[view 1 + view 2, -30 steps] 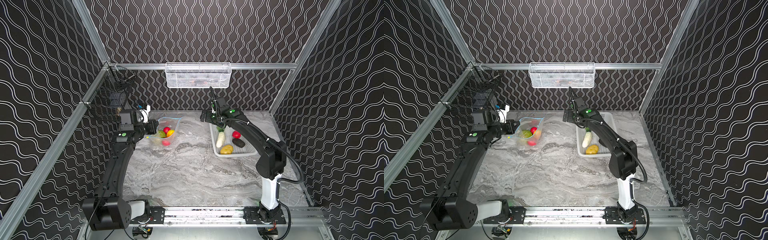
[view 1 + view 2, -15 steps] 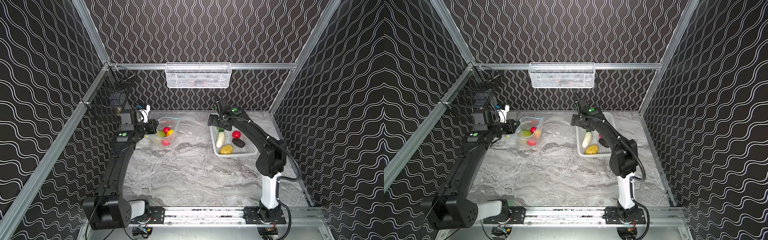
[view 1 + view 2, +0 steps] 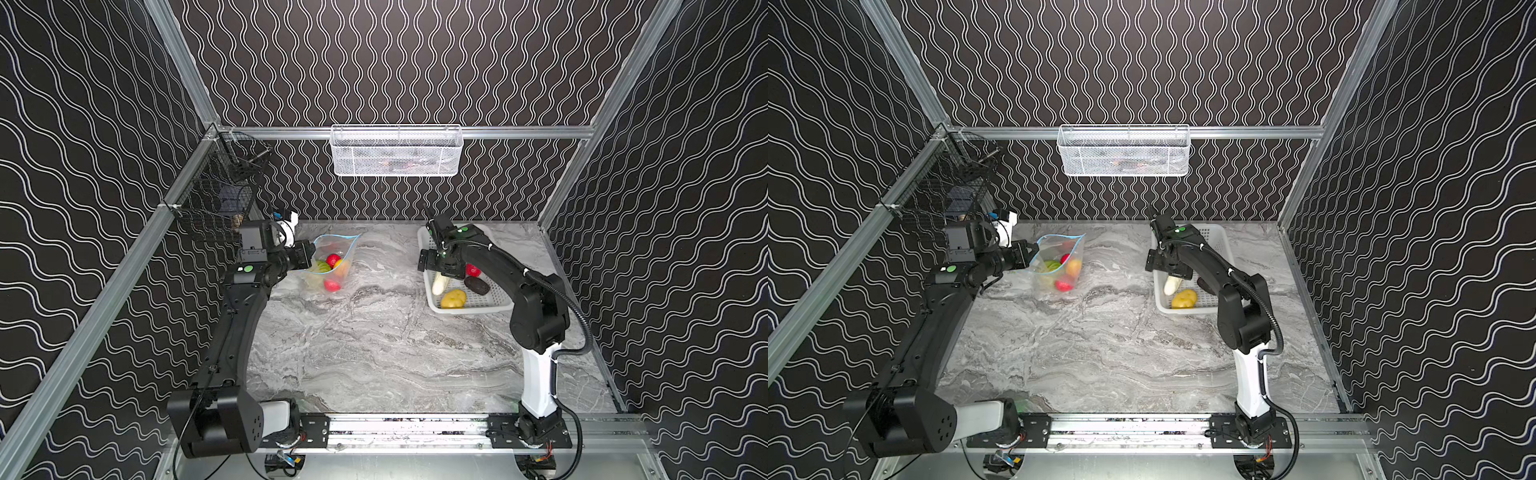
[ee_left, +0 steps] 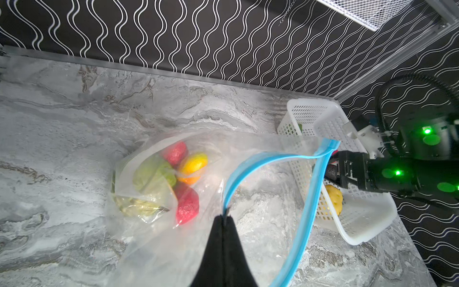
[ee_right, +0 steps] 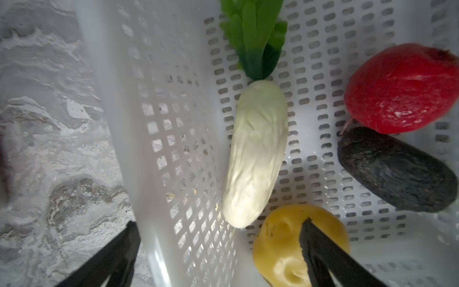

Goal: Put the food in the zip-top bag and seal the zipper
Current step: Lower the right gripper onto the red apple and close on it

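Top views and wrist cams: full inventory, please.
zip-top bag: 1, clear, blue zipper, table left rear
cabbage: 1, green, in bag
red fruits: 3, red, two in bag, one in basket
orange fruit: 1, orange-yellow, in bag
plastic basket: 1, white, table right rear
radish, potato, avocado: 1 each, white, yellow, dark, in basket
wire baskets: 2, white at back, black at left
left pincer: 1, black, shut on bag's mouth
right pincer: 1, black, open over basket
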Tool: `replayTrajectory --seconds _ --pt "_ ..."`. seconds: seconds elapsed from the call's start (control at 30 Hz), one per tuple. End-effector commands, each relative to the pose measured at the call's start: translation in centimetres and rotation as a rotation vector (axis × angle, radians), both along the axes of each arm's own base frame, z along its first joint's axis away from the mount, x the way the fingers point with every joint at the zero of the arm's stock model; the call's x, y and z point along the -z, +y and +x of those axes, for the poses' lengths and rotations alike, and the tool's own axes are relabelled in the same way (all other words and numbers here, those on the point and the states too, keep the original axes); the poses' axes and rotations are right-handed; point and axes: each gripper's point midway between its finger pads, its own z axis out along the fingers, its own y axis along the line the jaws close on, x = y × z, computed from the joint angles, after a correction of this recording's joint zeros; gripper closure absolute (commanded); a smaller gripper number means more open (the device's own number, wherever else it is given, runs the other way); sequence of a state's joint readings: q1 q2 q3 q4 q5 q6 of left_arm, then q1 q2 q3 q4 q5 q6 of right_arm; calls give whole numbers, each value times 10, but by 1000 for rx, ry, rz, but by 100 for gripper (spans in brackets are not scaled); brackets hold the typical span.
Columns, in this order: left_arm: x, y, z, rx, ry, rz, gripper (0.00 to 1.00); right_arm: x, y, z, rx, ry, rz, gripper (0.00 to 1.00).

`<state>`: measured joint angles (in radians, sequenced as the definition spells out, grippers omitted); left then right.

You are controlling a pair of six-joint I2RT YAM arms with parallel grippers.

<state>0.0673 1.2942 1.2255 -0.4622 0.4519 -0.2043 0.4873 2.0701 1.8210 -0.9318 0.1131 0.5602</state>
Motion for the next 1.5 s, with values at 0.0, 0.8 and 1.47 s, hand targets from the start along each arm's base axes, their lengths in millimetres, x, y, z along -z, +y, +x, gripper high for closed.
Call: replayTrajectory --seconds 0.0,0.8,1.47 --pt "-3 -2 5 10 -6 -16 100 12 -10 -12 14 46 -39 1" --pt "-2 -3 6 18 -8 -15 100 -40 -113 34 201 -101 -122 1" --pt "-2 1 8 7 -2 8 100 20 -144 65 223 -34 -223 8"
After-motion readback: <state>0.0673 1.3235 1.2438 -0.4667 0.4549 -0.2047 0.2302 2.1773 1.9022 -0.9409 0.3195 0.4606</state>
